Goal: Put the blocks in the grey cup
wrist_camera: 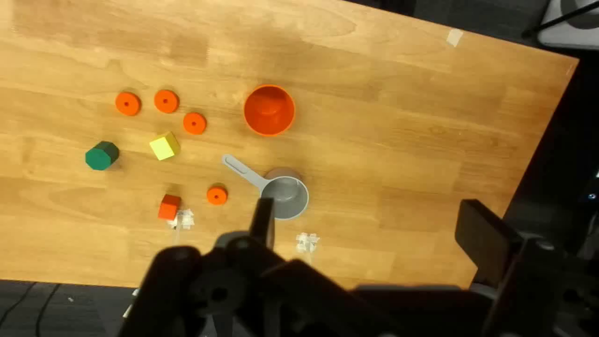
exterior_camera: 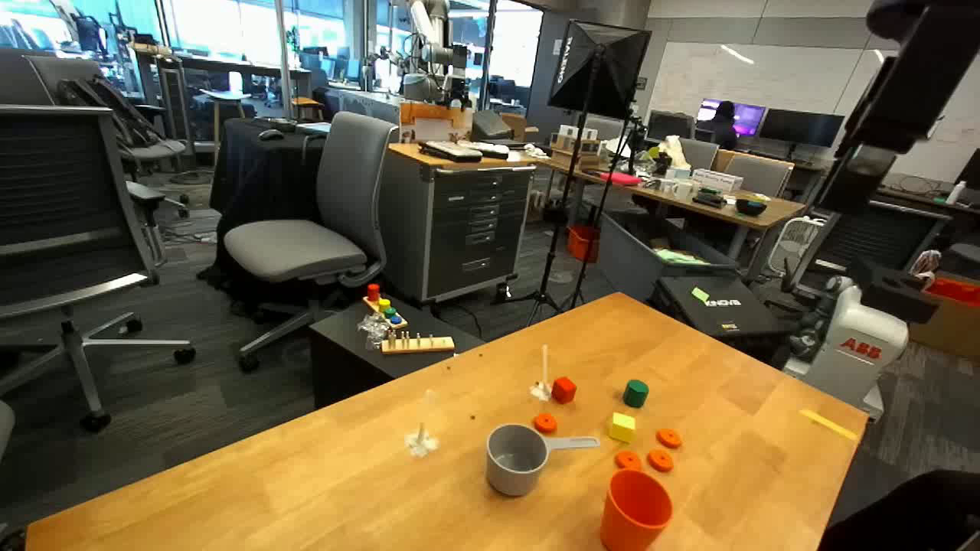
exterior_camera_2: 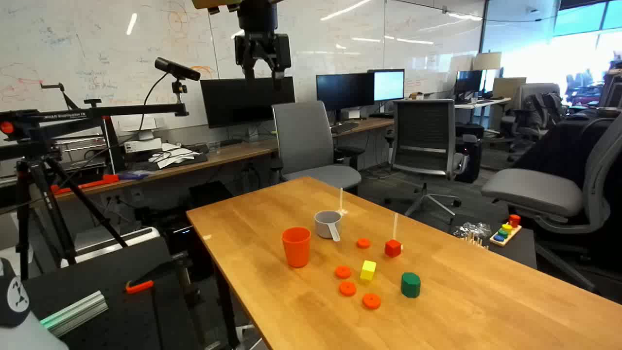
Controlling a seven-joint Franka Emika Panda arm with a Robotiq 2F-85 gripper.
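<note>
Four orange discs [wrist_camera: 197,122] lie flat on the wooden table [wrist_camera: 398,164]: three loosely grouped near the yellow block [wrist_camera: 164,146], one by itself near the grey cup [exterior_camera_2: 322,229], on its handle side. Grey cup upright, mouth up, handle pointing roughly toward the yellow block; its inner floor shows in my wrist view. Green block [wrist_camera: 102,156] stands on end, farther from the cup than the yellow one. Red block [wrist_camera: 169,207] sits just beside a white patch [wrist_camera: 185,219] at the foot of a thin rod [exterior_camera: 544,361]; whether block and patch touch, I cannot tell. A second patch [wrist_camera: 307,242] and second rod [exterior_camera_2: 341,199] are near the grey cup. Orange cup [exterior_camera_2: 297,253], the taller of the two, also upright, stands near the grey cup and apart from it. My gripper [exterior_camera_2: 263,78] hangs high above the table, pointing down, jaws spread wide, holding nothing. From the wrist I see my fingers [wrist_camera: 484,234] well apart, table wood showing in the gap; the other finger crosses in front of the grey cup's rim, though I am well above it. Beside the table, in an exterior view, a dark box [exterior_camera: 344,367] carries a wooden peg board [exterior_camera: 417,346] and a small board of coloured pieces [exterior_camera: 385,305].
</note>
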